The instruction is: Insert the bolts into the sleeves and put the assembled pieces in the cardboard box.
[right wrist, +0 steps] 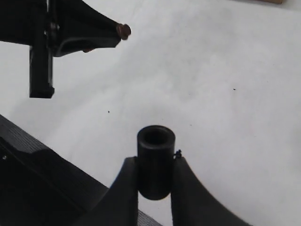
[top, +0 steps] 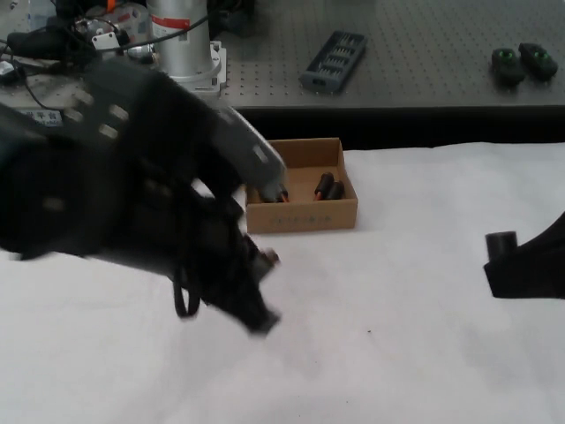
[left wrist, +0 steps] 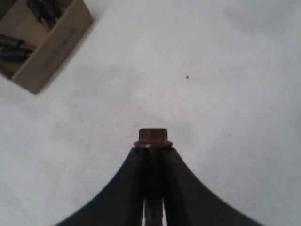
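Observation:
My left gripper (left wrist: 153, 157) is shut on a rusty brown bolt (left wrist: 152, 136), whose hex head sticks out past the fingertips. In the high view that gripper (top: 265, 265) hangs over the white cloth, in front of the cardboard box (top: 303, 215). My right gripper (right wrist: 155, 176) is shut on a black sleeve (right wrist: 155, 160), held with its open bore showing. The sleeve (top: 500, 242) sits at the right edge in the high view. The left gripper and its bolt (right wrist: 123, 31) appear far off in the right wrist view. Several assembled pieces (top: 328, 186) lie in the box (left wrist: 51, 52).
A white cloth (top: 397, 336) covers the near bench. Behind it lies a grey perforated bench with a dark tray (top: 333, 59), two black-green parts (top: 523, 63) and a metal cylinder (top: 181, 35) amid cables.

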